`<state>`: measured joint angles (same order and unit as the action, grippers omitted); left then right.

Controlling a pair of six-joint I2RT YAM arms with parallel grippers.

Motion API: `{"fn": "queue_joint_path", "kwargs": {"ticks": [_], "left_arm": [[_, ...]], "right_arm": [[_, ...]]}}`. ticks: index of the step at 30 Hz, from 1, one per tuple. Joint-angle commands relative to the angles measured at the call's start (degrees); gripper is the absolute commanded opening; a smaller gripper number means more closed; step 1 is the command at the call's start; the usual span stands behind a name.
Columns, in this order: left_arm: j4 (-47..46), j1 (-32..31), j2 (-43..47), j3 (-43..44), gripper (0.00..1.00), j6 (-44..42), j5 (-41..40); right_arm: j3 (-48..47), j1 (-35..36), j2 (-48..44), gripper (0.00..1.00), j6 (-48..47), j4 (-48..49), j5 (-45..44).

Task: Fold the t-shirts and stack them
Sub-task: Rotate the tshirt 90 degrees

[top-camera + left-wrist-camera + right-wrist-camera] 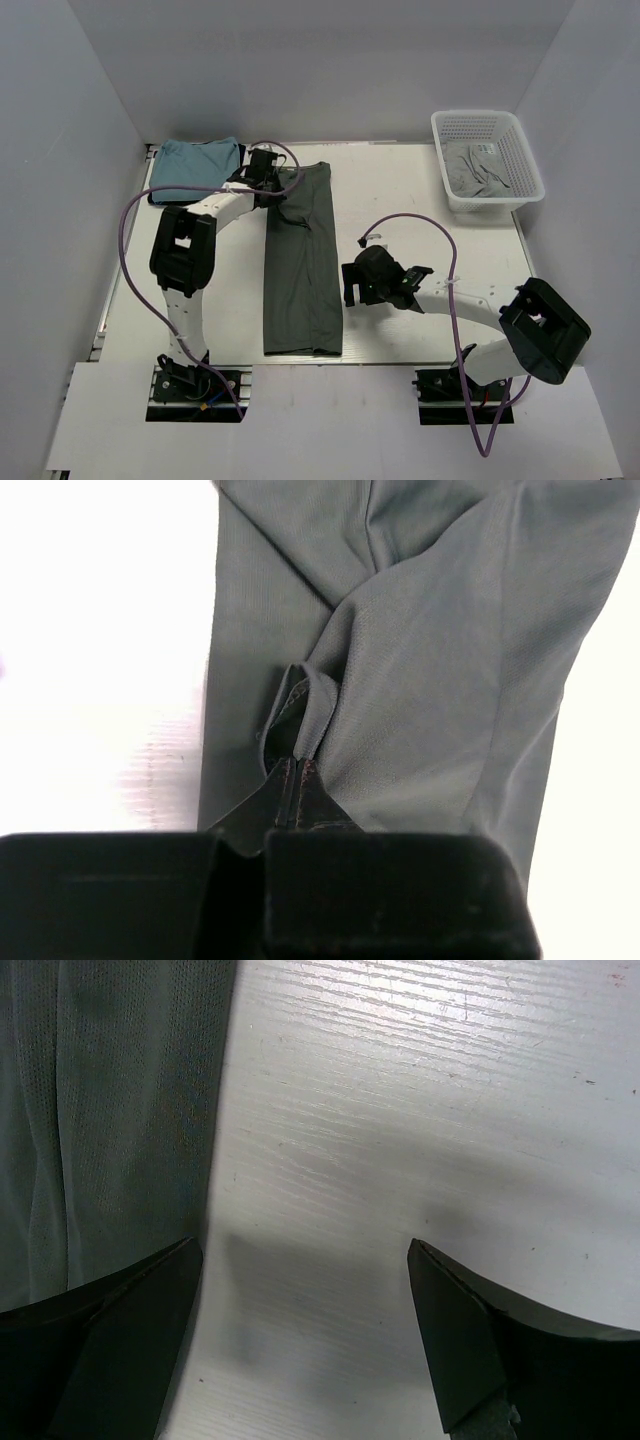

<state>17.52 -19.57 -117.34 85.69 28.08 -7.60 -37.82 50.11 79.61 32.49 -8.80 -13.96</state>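
A dark grey-green t-shirt (303, 265) lies folded into a long narrow strip down the middle of the table. My left gripper (272, 180) is shut on a pinched fold of its cloth (300, 710) near the strip's far left edge. My right gripper (352, 285) is open and empty just right of the strip's right edge (110, 1130), low over bare table. A light teal-blue t-shirt (197, 165) lies folded at the far left corner. Paler grey t-shirts (478, 170) lie bunched in the basket.
A white plastic mesh basket (530, 165) stands at the far right corner of the table. White walls enclose the table on the left, back and right. The table's near edge (300, 362) runs just in front of the strip's near end.
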Motion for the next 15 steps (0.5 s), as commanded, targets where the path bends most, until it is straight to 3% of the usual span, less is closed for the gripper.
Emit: {"fn": "queue_joint_path", "kwargs": {"ticks": [1,8,12,13,15], "left_arm": [[-1.0,0.3,3.9,0.3,0.00,0.6,-2.2],[1.6,0.3,-1.0,2.3,0.00,1.8,-1.6],[7.3,0.3,-5.1,5.7,0.01,4.2,-7.5],[8.3,0.3,-6.0,7.7,0.05,5.1,-8.1],[9.8,0.8,-9.1,10.3,0.24,5.1,-10.1]], "right_arm": [[-1.6,-0.1,0.4,0.89,-0.4,1.6,0.2],[-1.6,-0.1,0.3,0.89,-0.3,1.5,0.1],[-1.9,-0.1,-0.5,0.89,-0.3,1.1,-0.4],[-1.9,-0.1,-0.6,0.89,-0.4,0.6,-0.4],[-2.0,-0.2,-1.6,0.90,-0.4,-0.2,-0.2]]}}
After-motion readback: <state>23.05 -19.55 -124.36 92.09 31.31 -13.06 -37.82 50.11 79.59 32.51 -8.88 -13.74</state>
